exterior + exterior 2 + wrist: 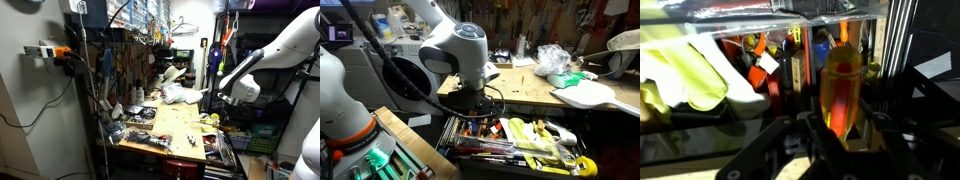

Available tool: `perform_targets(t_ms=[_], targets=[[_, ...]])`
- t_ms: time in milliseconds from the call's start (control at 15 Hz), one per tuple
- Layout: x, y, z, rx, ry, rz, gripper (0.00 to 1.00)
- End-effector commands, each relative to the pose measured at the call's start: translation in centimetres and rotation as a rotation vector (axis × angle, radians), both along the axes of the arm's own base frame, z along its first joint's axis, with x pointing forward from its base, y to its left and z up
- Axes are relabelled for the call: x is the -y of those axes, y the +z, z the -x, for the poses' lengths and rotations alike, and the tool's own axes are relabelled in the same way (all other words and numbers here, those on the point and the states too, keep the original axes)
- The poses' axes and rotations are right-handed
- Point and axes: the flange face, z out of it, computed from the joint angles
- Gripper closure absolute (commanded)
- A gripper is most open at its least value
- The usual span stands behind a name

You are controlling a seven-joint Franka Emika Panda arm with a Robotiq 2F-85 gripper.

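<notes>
In the wrist view my gripper (pixel 840 135) is shut on a translucent orange tool handle (pixel 843 85) that stands upright between the two black fingers. Behind it lies an open tool drawer (pixel 790 60) with red and black handled tools. A pair of yellow gloves (pixel 685 72) lies to the left. In an exterior view the gripper (pixel 480 108) hangs just over the open drawer (pixel 510 150) below the workbench edge. It also shows in an exterior view (pixel 214 100) at the bench's side. The handle's lower end is hidden by the fingers.
The wooden workbench (pixel 525 85) carries a crumpled plastic bag (pixel 555 60) and a white dustpan (pixel 585 95). Yellow gloves (pixel 535 133) and several tools fill the drawer. A pegboard with hanging tools (pixel 135 55) backs the bench (pixel 165 125). A washing machine (pixel 400 70) stands behind the arm.
</notes>
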Motion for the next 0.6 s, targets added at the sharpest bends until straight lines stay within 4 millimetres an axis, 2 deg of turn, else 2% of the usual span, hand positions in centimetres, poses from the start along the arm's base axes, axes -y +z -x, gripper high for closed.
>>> perform_targets(t_ms=[0,533], targets=[[1.8,-0.4,3.3,-0.039,-0.054,0.017,0.90],[4.1,-1.8,6.9,-0.208,-0.115,0.110,0.90]])
